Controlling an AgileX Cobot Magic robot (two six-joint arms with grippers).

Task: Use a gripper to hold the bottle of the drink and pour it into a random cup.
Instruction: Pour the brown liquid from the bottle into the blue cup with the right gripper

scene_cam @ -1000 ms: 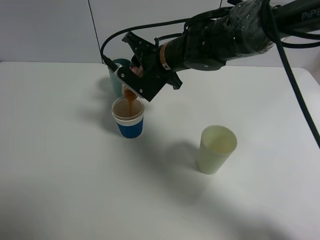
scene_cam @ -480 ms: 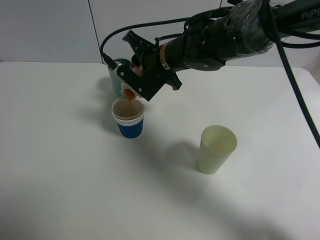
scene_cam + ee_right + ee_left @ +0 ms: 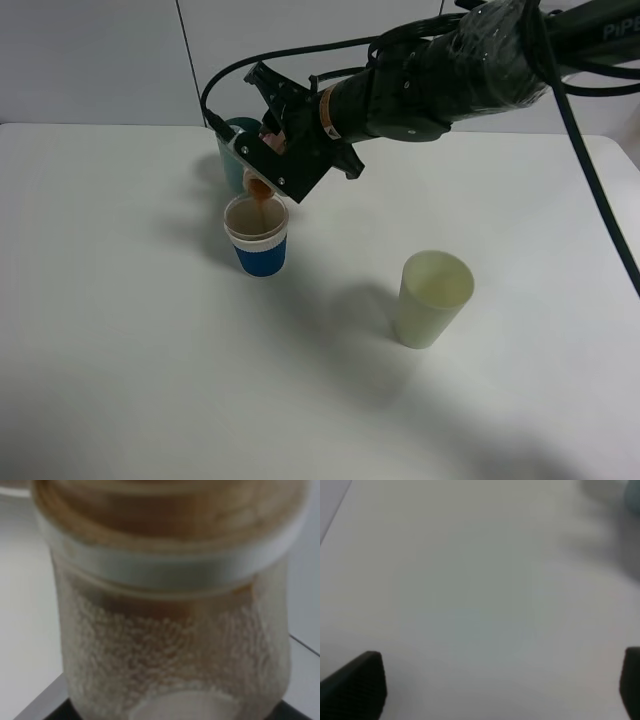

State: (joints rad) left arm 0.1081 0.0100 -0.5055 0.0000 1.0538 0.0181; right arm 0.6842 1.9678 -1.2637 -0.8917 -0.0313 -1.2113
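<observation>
White table (image 3: 120, 330) — right gripper (image 3: 268, 150) clamped on tilted bottle (image 3: 256, 182) — drink (image 3: 262, 205) streaming into cup (image 3: 261, 252).

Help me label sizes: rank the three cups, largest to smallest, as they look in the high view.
1. Pale yellow-green cup, nearest the camera.
2. Blue-sleeved cup.
3. Teal cup, unsure: farthest away and partly hidden.
</observation>
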